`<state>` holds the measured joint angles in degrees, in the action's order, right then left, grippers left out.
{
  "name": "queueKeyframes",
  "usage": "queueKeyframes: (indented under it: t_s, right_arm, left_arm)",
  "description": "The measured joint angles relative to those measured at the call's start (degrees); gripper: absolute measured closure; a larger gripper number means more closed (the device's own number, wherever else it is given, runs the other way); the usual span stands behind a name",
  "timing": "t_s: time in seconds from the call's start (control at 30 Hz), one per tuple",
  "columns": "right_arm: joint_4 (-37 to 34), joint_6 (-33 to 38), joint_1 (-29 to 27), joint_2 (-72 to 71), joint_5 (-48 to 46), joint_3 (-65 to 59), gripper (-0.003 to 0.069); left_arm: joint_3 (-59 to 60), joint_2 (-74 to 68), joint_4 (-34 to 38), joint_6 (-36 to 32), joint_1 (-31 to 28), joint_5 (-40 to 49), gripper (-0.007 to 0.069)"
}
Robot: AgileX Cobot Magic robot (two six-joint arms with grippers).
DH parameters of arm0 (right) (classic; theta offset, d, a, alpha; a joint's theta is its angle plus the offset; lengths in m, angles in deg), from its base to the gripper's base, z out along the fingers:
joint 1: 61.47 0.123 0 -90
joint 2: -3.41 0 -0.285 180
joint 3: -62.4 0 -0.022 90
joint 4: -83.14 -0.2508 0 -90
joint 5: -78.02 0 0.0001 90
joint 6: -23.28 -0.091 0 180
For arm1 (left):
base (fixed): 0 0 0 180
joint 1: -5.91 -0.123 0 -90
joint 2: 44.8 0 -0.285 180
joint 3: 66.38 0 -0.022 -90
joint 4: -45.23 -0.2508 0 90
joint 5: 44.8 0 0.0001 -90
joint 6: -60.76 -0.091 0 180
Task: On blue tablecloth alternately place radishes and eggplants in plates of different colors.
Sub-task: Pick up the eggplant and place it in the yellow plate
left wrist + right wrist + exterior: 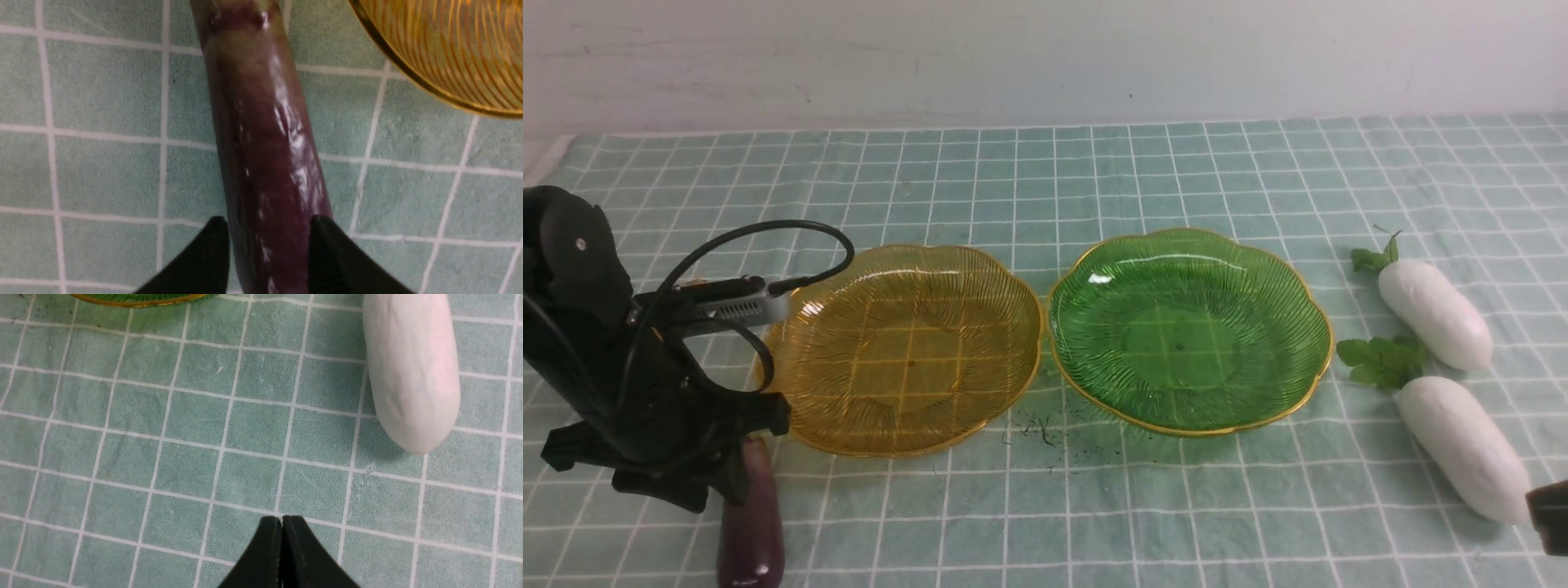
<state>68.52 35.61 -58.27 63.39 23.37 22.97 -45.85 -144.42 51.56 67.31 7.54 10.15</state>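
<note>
The left gripper [267, 220] hangs low over the near left part of the cloth [1094, 180], its fingers [204, 261] part open at the eggplant [261, 143], lined up for one on each flank. That straddle across the narrow width suits a long, slick thing, since a grip along its length would find nothing to bite on. Both fingers are close to the skin, but I cannot tell whether they are pressing, only flanking it, or not yet down to it. The eggplant lies flat on the cloth just beside the near rim of the amber plate [907, 343], so a short lift and carry should be enough to get it in. Only this one eggplant shows. Both the amber plate and the green plate [1188, 327] are empty, so I judge this to be the first pick of the task. The plates sit side by side in the middle, which leaves one within reach of each arm. The two radishes [1433, 314] [1462, 447] lie on the cloth to the right of the green plate, leaves pointing away from the robot, on the right arm's side. The right gripper [282, 522] hovers just short of the nearer radish's blunt end with its fingers pressed together on nothing. It looks parked close by, ready for its turn once the eggplant is placed.
</note>
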Motion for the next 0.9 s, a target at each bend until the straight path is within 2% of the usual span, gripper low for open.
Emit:
queueKeyframes:
  t_s: [0.17,0.3,0.4,0.53,0.6,0.77,0.9]
  right_arm:
    - [-0.42,-0.04,0.00,0.00,0.00,0.00,0.0673]
    - [-0.47,-0.04,0.00,0.00,0.00,0.00,0.0673]
    - [-0.60,-0.04,0.00,0.00,-0.02,0.00,0.0673]
    - [-0.66,-0.04,0.00,0.00,-0.02,0.00,0.0673]
    - [-0.66,-0.04,0.00,0.00,-0.02,0.00,0.0673]
    - [-0.66,-0.04,0.00,0.00,-0.02,0.00,0.0673]
    - [-0.71,-0.12,0.00,0.00,-0.02,0.00,0.0673]
  left_arm:
    - [0.00,-2.40,0.23,0.33,0.00,-3.48,0.0234]
    - [0.00,-5.33,0.50,0.33,0.00,-4.31,0.0200]
    - [0.00,-7.79,0.56,0.33,0.00,-4.31,0.0202]
    - [-0.13,-9.32,0.50,0.33,0.00,-3.68,0.0275]
    - [-0.22,-9.26,0.21,0.17,0.00,-3.13,0.0283]
    - [-2.76,-6.72,-2.21,-1.04,0.00,2.50,0.0283]
    - [-9.92,-1.76,-2.88,-1.18,0.13,8.92,0.0283]
